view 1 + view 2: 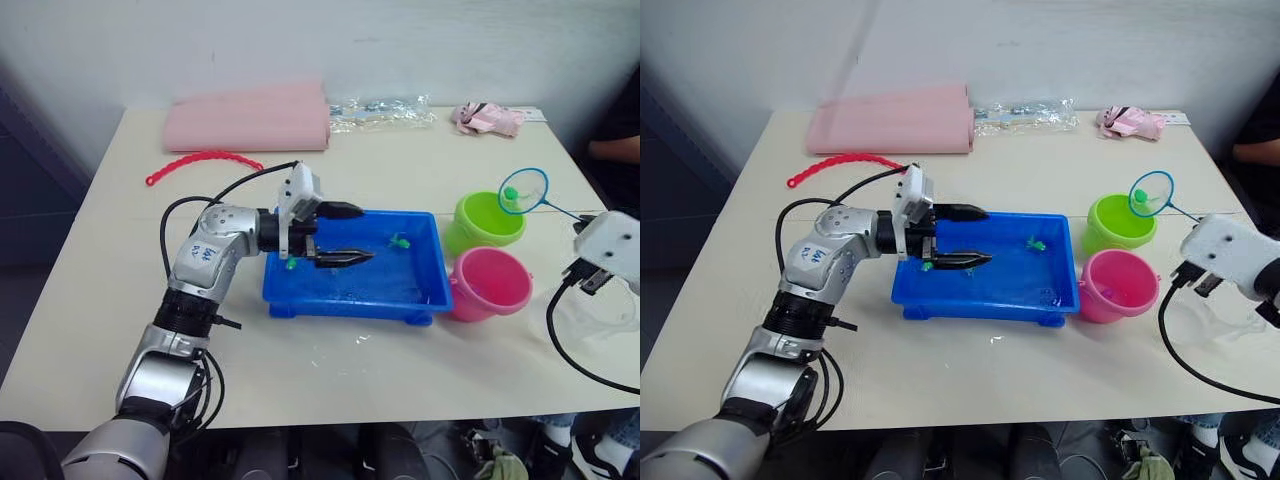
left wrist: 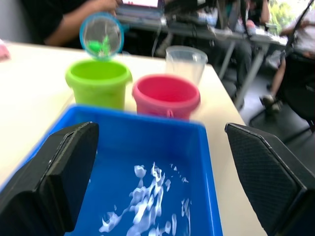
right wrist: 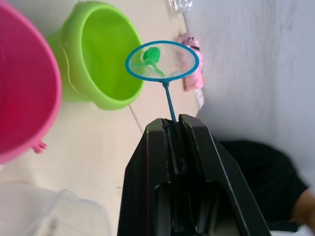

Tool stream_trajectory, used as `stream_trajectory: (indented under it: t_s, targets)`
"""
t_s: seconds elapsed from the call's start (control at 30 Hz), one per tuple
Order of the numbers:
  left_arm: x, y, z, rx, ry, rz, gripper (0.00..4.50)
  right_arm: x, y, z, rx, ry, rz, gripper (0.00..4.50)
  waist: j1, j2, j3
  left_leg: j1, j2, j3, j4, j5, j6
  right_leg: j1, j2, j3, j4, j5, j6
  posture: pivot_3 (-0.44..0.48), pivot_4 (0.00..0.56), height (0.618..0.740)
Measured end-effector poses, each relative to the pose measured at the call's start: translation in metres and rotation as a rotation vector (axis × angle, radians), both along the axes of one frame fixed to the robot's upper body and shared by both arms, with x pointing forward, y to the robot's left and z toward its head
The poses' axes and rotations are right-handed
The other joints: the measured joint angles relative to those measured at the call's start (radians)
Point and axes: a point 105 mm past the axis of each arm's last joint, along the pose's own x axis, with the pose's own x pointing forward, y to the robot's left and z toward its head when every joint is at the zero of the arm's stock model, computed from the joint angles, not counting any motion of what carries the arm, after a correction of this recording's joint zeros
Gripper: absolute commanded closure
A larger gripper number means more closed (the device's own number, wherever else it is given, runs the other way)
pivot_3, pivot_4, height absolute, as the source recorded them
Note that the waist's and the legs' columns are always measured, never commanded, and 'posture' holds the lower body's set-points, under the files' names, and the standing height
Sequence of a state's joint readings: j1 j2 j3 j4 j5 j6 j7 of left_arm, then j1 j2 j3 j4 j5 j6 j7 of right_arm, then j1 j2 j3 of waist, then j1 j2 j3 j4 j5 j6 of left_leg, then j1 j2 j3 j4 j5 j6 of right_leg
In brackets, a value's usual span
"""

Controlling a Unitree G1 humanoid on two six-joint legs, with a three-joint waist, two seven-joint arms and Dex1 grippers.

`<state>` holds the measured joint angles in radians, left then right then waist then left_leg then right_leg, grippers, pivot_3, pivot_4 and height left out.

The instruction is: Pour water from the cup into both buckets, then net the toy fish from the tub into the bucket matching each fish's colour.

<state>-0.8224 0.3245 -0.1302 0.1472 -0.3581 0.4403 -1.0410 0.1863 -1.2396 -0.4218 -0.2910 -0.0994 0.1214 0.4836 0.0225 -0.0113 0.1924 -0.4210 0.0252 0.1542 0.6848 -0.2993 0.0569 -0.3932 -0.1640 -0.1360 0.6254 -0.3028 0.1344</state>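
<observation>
Starting at the table's (image 1: 90, 300) left side, the left gripper (image 1: 345, 234) reaches over the left end of the tub (image 1: 352, 292), its two black fingers spread well apart, holding nothing. The tub sits near the table's middle, toward the front edge; a green fish (image 1: 400, 241) lies near the tub's far wall and another green fish (image 1: 291, 263) shows just below the left gripper. The left wrist view adds what the head views do not resolve: rippled water on the tub floor.

Right of the tub stand the green bucket (image 1: 487, 222) and, nearer the front edge, the pink bucket (image 1: 490, 283), close beside each other. The right eye view shows a small dark speck inside the pink bucket; what it is cannot be told.

The net (image 1: 524, 190) hangs over the green bucket's far rim with a green fish (image 3: 151, 55) in its mesh. The right wrist view shows the right gripper (image 3: 173, 126) clamped on the net's thin handle, fingers pressed together around it.

The cup (image 2: 185, 63) stands by the table's right edge, just beside the pink bucket.

Along the far edge lie a folded pink cloth (image 1: 250, 118), a clear plastic bag (image 1: 385, 110) and a red beaded strip (image 1: 200, 162).
</observation>
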Motion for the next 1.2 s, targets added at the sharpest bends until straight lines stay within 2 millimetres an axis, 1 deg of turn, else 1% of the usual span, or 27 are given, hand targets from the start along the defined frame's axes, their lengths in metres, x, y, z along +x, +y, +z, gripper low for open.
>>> stream_trajectory:
  t_s: [0.03,0.07,0.13,0.2,0.3,0.4,0.5,0.57,0.63,0.67,0.7,0.73,0.77,0.8,0.83,0.9,0.97,1.0,1.1,1.2]
  targets:
    - [0.0,0.0,0.002,-0.004,0.0,0.005,0.03,0.002,-0.001,0.0,-0.082,-0.005,0.016,4.5,-0.001,0.0,0.0,0.0,0.0,0.0,0.0,0.0,0.0,0.0,0.0,0.0,0.0,0.0,0.0,0.0,0.15,0.738]
    - [-0.002,0.001,0.006,-0.011,-0.006,0.008,0.03,0.004,-0.003,0.001,-0.219,-0.013,0.044,4.5,-0.002,0.0,0.0,0.0,0.0,0.0,0.0,0.0,0.0,0.0,0.0,0.001,0.0,0.0,0.0,0.0,0.15,0.738]
    - [-0.005,0.001,0.011,-0.019,-0.018,0.005,0.03,0.006,-0.001,0.009,-0.374,-0.047,0.092,4.5,-0.004,0.0,0.0,0.0,0.0,0.0,0.0,0.001,-0.001,0.0,0.0,0.0,0.0,0.0,0.0,0.0,0.15,0.738]
    - [-0.006,0.0,0.012,-0.023,-0.017,0.001,0.03,0.007,0.003,0.014,-0.465,-0.073,0.14,4.5,-0.005,0.0,0.0,0.001,0.001,0.0,0.0,0.001,-0.001,0.0,0.001,0.0,0.0,0.0,0.0,0.0,0.15,0.738]
    - [-0.007,0.001,0.014,-0.022,-0.019,0.009,0.03,0.008,0.007,0.014,-0.58,-0.087,0.199,4.5,-0.002,0.0,0.0,0.0,0.001,0.0,0.0,0.001,-0.001,0.0,0.0,0.0,0.0,0.0,0.0,0.0,0.15,0.738]
    - [-0.007,0.002,0.017,-0.035,-0.024,0.013,0.03,0.007,0.009,0.013,-0.633,-0.085,0.235,4.5,-0.003,0.0,0.0,0.0,0.001,0.0,0.0,0.001,-0.001,0.0,0.0,0.0,0.0,0.0,0.0,0.0,0.15,0.738]
    - [-0.008,0.001,0.017,-0.04,-0.022,0.009,0.03,0.007,0.006,0.01,-0.656,-0.059,0.246,4.5,-0.003,0.0,0.0,0.0,0.001,0.0,0.0,0.001,-0.001,0.0,0.001,0.0,0.0,0.0,0.0,0.0,0.15,0.738]
    - [-0.008,0.001,0.017,-0.04,-0.022,0.008,0.03,0.007,0.003,0.007,-0.66,-0.035,0.248,4.5,-0.003,0.0,0.0,0.0,0.001,0.0,0.0,0.001,-0.001,0.0,0.001,0.0,0.0,0.0,0.0,0.0,0.15,0.738]
    - [-0.008,0.001,0.017,-0.04,-0.021,0.006,0.03,0.008,0.003,0.011,-0.633,-0.04,0.245,4.5,-0.004,0.0,0.0,0.0,0.001,0.0,0.0,0.001,-0.001,0.0,0.001,0.0,0.0,0.0,0.0,0.0,0.15,0.738]
    - [-0.008,0.001,0.017,-0.039,-0.022,0.004,0.03,0.008,0.005,0.014,-0.572,-0.052,0.236,4.5,-0.005,0.0,0.0,0.001,0.001,0.0,0.0,0.001,-0.001,0.0,0.001,0.0,0.0,0.0,0.0,0.0,0.15,0.738]
    - [-0.008,0.002,0.017,-0.037,-0.023,0.002,0.03,0.008,0.006,0.018,-0.467,-0.076,0.22,4.5,-0.005,0.0,0.0,0.0,0.002,-0.002,0.0,0.001,-0.002,0.001,0.002,-0.001,-0.001,0.0,0.0,0.0,0.15,0.738]
    - [-0.008,0.003,0.016,-0.029,-0.024,0.002,0.03,0.008,0.01,0.022,-0.256,-0.099,0.194,4.5,-0.004,0.0,0.0,0.0,0.002,-0.002,0.0,0.001,-0.002,0.002,0.002,-0.001,-0.001,0.0,0.0,0.0,0.15,0.738]
    - [-0.008,0.006,0.016,-0.019,-0.025,0.004,0.03,0.007,0.013,0.023,-0.086,-0.107,0.184,4.5,-0.002,0.0,0.0,0.0,0.002,-0.004,0.0,0.001,-0.002,0.002,0.003,-0.002,-0.001,0.0,0.0,0.0,0.15,0.738]
    - [-0.007,0.01,0.015,-0.006,-0.027,0.014,0.03,0.005,0.019,0.018,0.144,-0.075,0.176,4.5,0.0,0.0,0.0,0.0,0.002,-0.004,0.0,0.001,-0.002,0.002,0.003,-0.002,-0.001,0.0,0.0,0.0,0.15,0.738]
    - [-0.006,0.013,0.013,0.004,-0.026,0.02,0.03,0.003,0.024,0.014,0.309,-0.031,0.168,4.5,0.0,0.001,0.0,0.0,0.002,-0.004,0.0,0.001,-0.002,0.002,0.003,-0.002,-0.001,0.0,-0.001,0.0,0.15,0.738]
    - [-0.006,0.02,0.008,0.021,-0.016,0.031,0.03,-0.002,0.037,0.005,0.588,0.102,0.151,4.5,0.001,0.001,0.0,0.0,0.001,-0.004,0.001,0.001,-0.001,0.002,0.002,-0.002,0.0,0.0,-0.001,0.0,0.15,0.738]
    - [-0.005,0.024,0.005,0.034,-0.008,0.041,0.03,-0.009,0.048,0.0,0.782,0.208,0.137,4.5,0.0,0.001,0.0,0.0,0.002,-0.005,0.001,0.001,-0.001,0.002,0.001,-0.002,0.0,0.0,-0.001,0.0,0.15,0.738]
    - [-0.004,0.028,0.001,0.049,-0.003,0.053,0.03,-0.013,0.058,-0.002,0.938,0.285,0.139,4.5,0.0,0.001,0.0,0.0,0.002,-0.005,0.001,0.001,-0.001,0.002,0.001,-0.002,-0.001,0.0,-0.001,0.0,0.15,0.738]
    - [-0.004,0.035,-0.003,0.081,-0.001,0.064,0.03,-0.024,0.08,-0.017,1.13,0.484,0.132,4.5,0.002,0.001,0.0,0.0,0.001,-0.006,0.001,0.0,-0.001,0.002,-0.001,-0.003,-0.001,0.0,-0.002,0.0,0.15,0.738]
    - [-0.006,0.04,-0.009,0.112,-0.003,0.067,0.03,-0.033,0.095,-0.033,1.199,0.612,0.104,4.5,0.001,0.001,0.0,0.0,0.001,-0.005,0.001,0.0,0.0,0.002,0.0,-0.003,-0.001,0.0,-0.002,0.0,0.15,0.738]
